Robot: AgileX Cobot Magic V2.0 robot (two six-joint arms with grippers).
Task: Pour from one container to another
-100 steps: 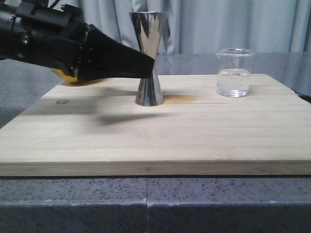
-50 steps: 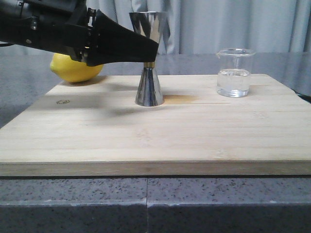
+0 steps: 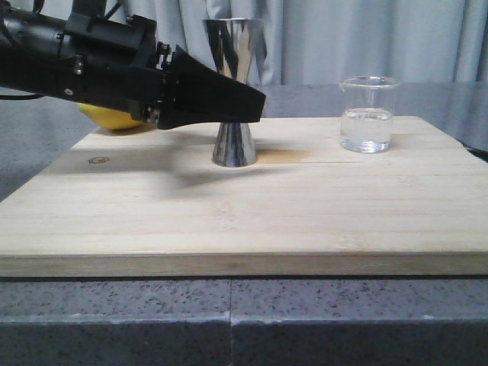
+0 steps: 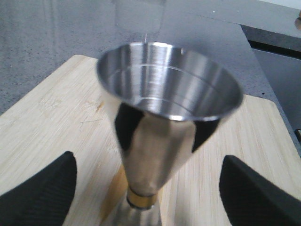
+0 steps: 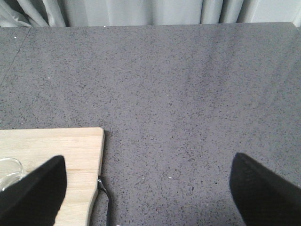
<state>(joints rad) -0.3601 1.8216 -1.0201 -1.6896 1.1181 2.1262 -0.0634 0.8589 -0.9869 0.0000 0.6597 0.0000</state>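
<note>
The left tool reaches in from the left at the level of the jigger's waist, its black fingers spread wide apart. In the left wrist view the two textured fingertips stand on either side of the steel jigger, clear of its walls, so nothing is clamped. From the front, the near finger crosses before the narrow waist and hides it.

The jigger stands upright on the wooden board, toward the back and a little left of the middle. It is a shiny hourglass of two cones, the upper cup tall and flaring, the lower one short. A thin gold band rings the neck, seen in the left wrist view. Its open cup looks empty, with a faint line round the inside wall.

Behind the left tool's body a yellow lemon shows at the board's far left corner.

The glass beaker stands upright at the board's far right, well apart from the jigger. It is clear, with a small pouring lip and holds clear liquid to about half its height.

The right tool hangs over the grey speckled desk beside the board's edge, fingers wide apart and holding nothing.
</note>
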